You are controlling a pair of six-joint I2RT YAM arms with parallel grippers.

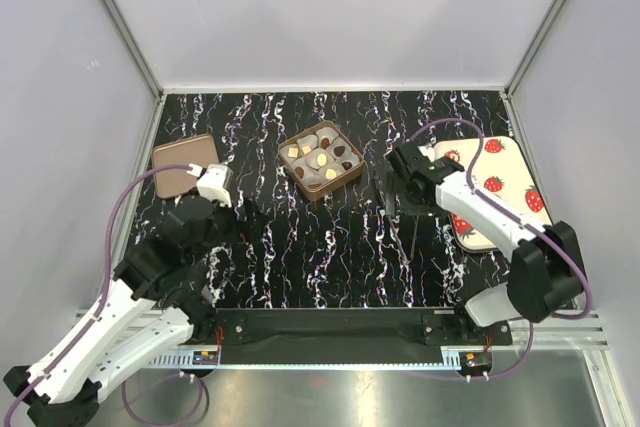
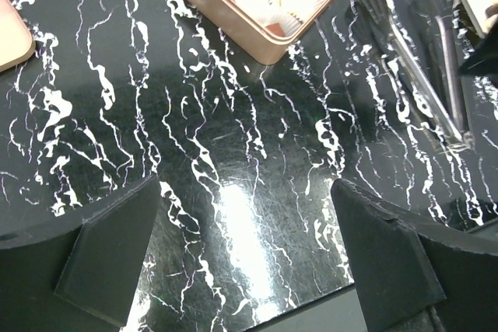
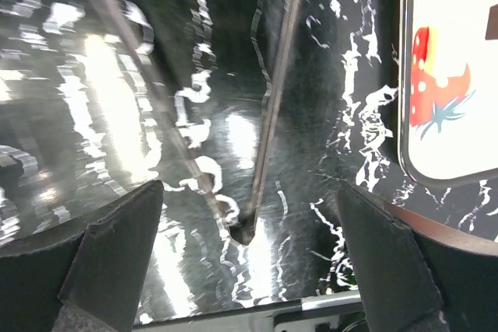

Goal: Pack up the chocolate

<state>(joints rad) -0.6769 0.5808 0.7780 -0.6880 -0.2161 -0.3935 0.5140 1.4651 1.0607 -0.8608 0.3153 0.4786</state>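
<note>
Black marbled table [image 1: 330,257]. Strawberry-print tray [image 1: 510,162] far right. Open box [image 1: 316,190] far centre. Left gripper [image 2: 249,262] wide open, empty. Right gripper [image 3: 249,262] wide open, tongs [image 3: 276,91] lying between fingers [image 3: 117,254], ungripped. Chocolate pieces [image 1: 341,151] in box's paper cups [image 1: 322,159].

From above the near edge we look down on the whole surface [image 1: 330,267]; our two wrist views sit lower, the right one close, both catching the tongs [image 2: 420,75].

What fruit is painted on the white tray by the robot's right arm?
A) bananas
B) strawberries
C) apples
B: red strawberry prints with green tops dot the white rounded tray.
</note>
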